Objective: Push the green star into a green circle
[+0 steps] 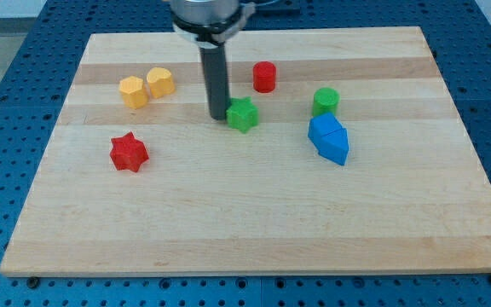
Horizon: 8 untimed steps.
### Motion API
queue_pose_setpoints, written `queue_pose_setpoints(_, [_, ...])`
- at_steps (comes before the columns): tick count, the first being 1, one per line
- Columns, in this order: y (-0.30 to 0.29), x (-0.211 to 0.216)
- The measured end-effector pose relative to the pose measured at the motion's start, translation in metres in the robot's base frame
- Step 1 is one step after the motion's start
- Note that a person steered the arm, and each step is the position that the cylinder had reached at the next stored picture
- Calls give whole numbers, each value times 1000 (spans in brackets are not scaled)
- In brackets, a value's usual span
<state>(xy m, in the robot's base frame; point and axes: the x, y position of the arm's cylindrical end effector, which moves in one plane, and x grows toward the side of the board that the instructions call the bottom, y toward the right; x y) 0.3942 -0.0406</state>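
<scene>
My tip, the lower end of a straight dark rod that comes down from the view's top, rests on the pale wooden desk just at the left side of the small green star-shaped block. Tip and star look to be touching, or very nearly so; the exact contact cannot be made out. There is no hand on this arm, so nothing opens or closes and nothing is held: the rod only stands beside the star.

The green star sits a little above the middle of the desk. To its right, well apart, stands the green round cylinder block, at almost the same height in the view, slightly higher. Just below that cylinder, and close to it, lie two blue blocks pressed together, of angular shape; their exact form is hard to tell.

Above and to the right of the star, near it, stands a red round cylinder block. To the left of the rod, a yellow block with many flat sides and a yellow heart-shaped block sit touching each other. Lower on the left, apart from all the others, lies a red star-shaped block.

The desk rests on a blue perforated surface that shows around its edges.
</scene>
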Motion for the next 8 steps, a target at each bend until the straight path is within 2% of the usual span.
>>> queue_pose_setpoints(1, [40, 3])
queue_pose_setpoints(2, [52, 3])
queue_pose_setpoints(3, [30, 11])
queue_pose_setpoints(4, [31, 41])
queue_pose_setpoints(8, [108, 10])
